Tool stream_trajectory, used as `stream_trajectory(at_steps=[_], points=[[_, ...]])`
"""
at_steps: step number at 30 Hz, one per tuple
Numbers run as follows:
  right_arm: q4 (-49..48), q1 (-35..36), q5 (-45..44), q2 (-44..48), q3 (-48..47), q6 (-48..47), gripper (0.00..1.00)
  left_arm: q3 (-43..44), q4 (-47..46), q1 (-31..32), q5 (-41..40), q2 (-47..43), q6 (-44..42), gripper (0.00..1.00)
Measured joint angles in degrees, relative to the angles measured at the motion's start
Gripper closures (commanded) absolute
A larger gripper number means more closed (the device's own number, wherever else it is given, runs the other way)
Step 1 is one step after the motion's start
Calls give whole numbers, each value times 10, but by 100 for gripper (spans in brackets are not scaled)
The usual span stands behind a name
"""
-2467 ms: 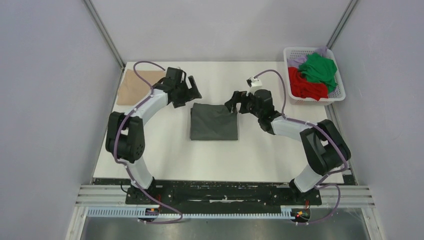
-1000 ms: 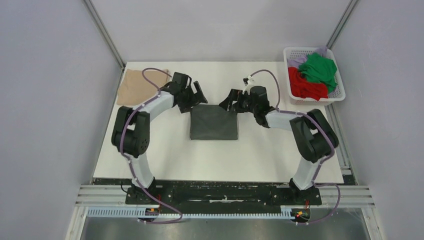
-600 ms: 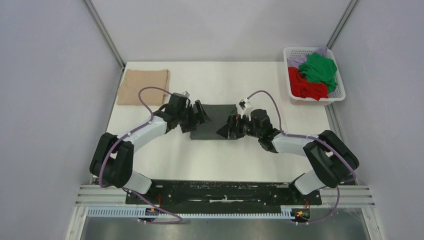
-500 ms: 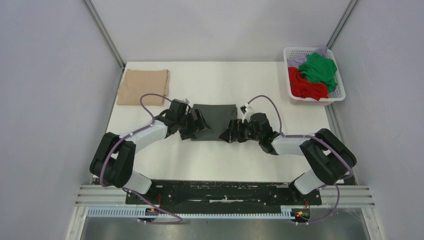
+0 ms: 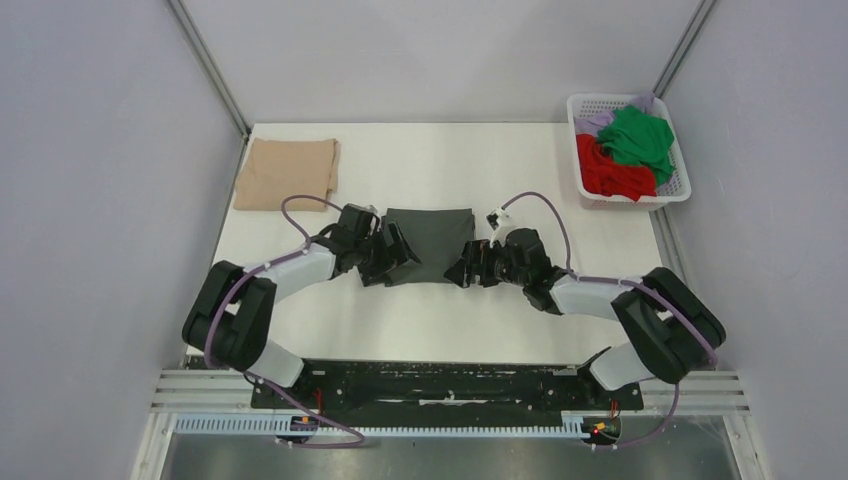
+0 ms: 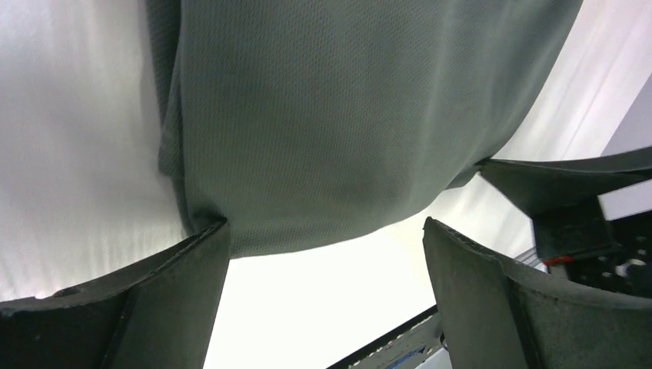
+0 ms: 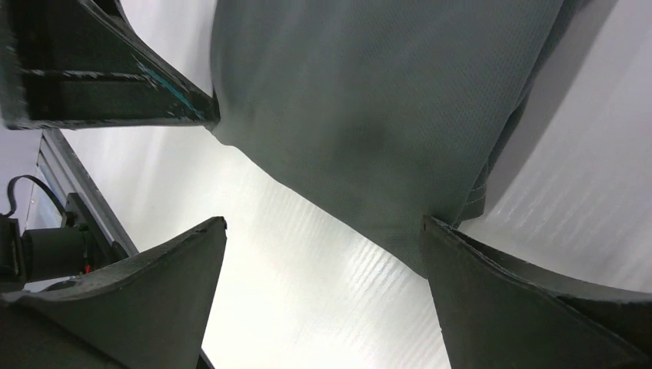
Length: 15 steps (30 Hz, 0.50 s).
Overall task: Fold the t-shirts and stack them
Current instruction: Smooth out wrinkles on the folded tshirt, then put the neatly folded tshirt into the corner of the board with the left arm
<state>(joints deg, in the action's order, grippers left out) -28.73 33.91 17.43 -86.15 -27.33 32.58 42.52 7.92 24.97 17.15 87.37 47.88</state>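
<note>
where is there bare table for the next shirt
Bare table lies between the dark grey shirt and the near edge, and along the far edge between the beige shirt and the basket. Crowded: the grey shirt's near corners, flanked by the open left gripper and right gripper.

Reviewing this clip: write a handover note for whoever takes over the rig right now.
Left gripper: open, at the near left corner of the dark grey t-shirt, holding nothing.
Right gripper: open, at its near right corner.
Beige t-shirt lies folded at the table's far left.
Green, red and lilac t-shirts sit bunched in the basket.
To do: probably finish the grey fold, stack it on beige, then the basket's three.
</note>
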Motion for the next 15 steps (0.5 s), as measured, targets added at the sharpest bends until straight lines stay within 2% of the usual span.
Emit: stream_trajectory(at_steps=[4,9,12,15], points=[[35,0,-21,75,0,-11,2,0,54,1,-13,-42,-12,0],[52,-2,-86,190,10,-24,2,27,123,2,-76,-112,-37,0],[59,-11,-126,238,33,-28,2,71,152,0,-123,-104,-49,0],[76,-24,-149,253,59,-30,2,122,169,-3,-149,-55,-60,0]])
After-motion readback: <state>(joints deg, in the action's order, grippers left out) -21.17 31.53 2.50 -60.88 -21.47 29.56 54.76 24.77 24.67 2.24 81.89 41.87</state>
